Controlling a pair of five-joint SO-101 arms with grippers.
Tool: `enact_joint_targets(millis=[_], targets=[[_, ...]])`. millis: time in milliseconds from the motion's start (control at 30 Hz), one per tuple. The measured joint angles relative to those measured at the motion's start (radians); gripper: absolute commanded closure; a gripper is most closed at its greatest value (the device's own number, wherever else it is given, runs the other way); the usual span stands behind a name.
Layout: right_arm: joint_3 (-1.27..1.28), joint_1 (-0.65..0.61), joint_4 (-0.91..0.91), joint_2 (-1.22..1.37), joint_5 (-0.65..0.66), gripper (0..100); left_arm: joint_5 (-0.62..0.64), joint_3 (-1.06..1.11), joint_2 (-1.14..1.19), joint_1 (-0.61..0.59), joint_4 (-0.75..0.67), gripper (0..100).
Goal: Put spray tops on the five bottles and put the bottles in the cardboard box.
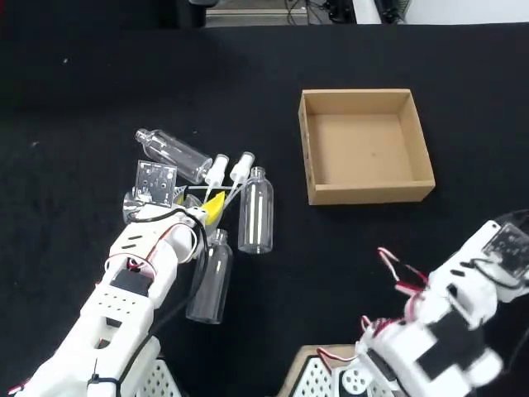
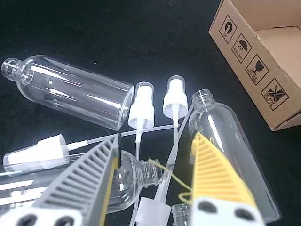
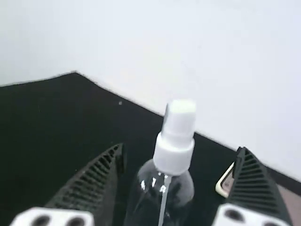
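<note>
Several clear bottles without tops lie in a pile with loose white spray tops on the black table. One bottle [image 1: 173, 155] [image 2: 70, 92] lies at the far side, another [image 1: 255, 211] [image 2: 221, 127] toward the box, a third [image 1: 211, 277] nearer the arm. Two spray tops [image 2: 141, 110] [image 2: 175, 101] lie side by side. My left gripper [image 1: 202, 207] [image 2: 155, 136] hangs open just above the pile, over a bottle neck [image 2: 141, 174]. My right gripper [image 1: 508, 248] [image 3: 178, 155] is raised at the front right, open, with a bottle with a spray top [image 3: 174, 136] in view between its jaws.
The empty cardboard box [image 1: 310, 141] [image 2: 254, 56] stands open at the back right of the pile. More spray tops [image 2: 37, 150] [image 2: 153, 209] with thin tubes lie among the bottles. A white wall rises behind the table in the right wrist view.
</note>
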Motion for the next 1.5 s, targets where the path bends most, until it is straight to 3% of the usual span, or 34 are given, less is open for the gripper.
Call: enact_joint_targets(millis=[133,233,333,533,633,800,1000,1500], targets=[[0.124,0.020,0.005,-0.198,0.055,68.5,0.000,0.000,0.000,0.000,0.000,76],[0.161,0.020,0.120,-0.338,0.150,68.5,0.000,0.000,0.000,0.000,0.000,76],[0.144,0.020,0.361,-0.471,0.215,68.5,0.000,0.000,0.000,0.000,0.000,76],[-0.037,0.080,1.051,-0.730,0.236,68.4,0.000,0.000,0.000,0.000,0.000,76],[-0.043,0.083,1.243,-0.867,0.236,68.4,0.000,0.000,0.000,0.000,0.000,76],[0.008,0.054,1.293,-1.056,0.236,68.5,0.000,0.000,0.000,0.000,0.000,76],[0.017,0.015,1.293,-1.066,0.236,68.5,0.000,0.000,0.000,0.000,0.000,76],[-0.376,0.026,1.379,-0.390,0.187,68.5,0.000,0.000,0.000,0.000,0.000,76]])
